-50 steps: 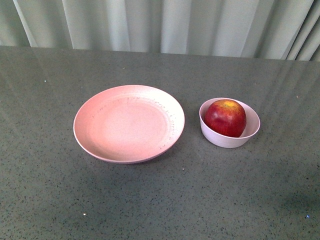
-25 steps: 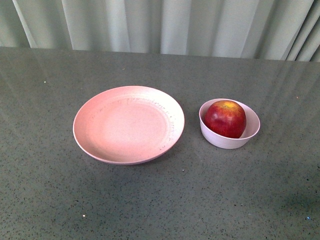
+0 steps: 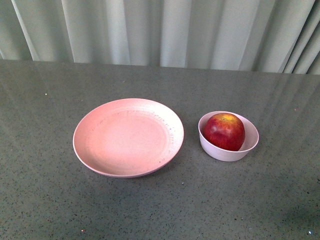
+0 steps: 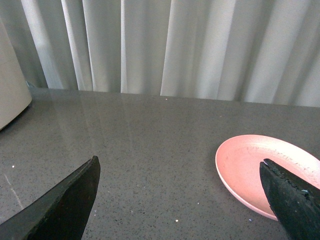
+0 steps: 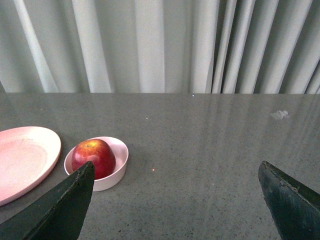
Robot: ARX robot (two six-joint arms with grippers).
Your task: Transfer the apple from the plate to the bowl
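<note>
- Front view: the apple is sitting inside the bowl, filling most of it and leaning toward the bowl's 9 o'clock wall. The plate is lying bare just beside the bowl, at its 9 o'clock, with a narrow strip of the grey table showing between them. Neither arm is showing here, so the move is looking complete.
- Left wrist view: the left gripper is hanging spread wide with nothing between its dark fingers, above bare table; the plate's rim is showing beyond it.
- Right wrist view: the right gripper is likewise gaping and holding nothing, well back from the bowl and apple.
- Handling, as a judgement: the apple is looking firm, fairly heavy and smooth-skinned, so it could be slipping under a light pinch; its widest middle is the place to be gripping, from above, since the bowl's wall is crowding its sides. The bowl is looking light and liable to be tipping.
</note>
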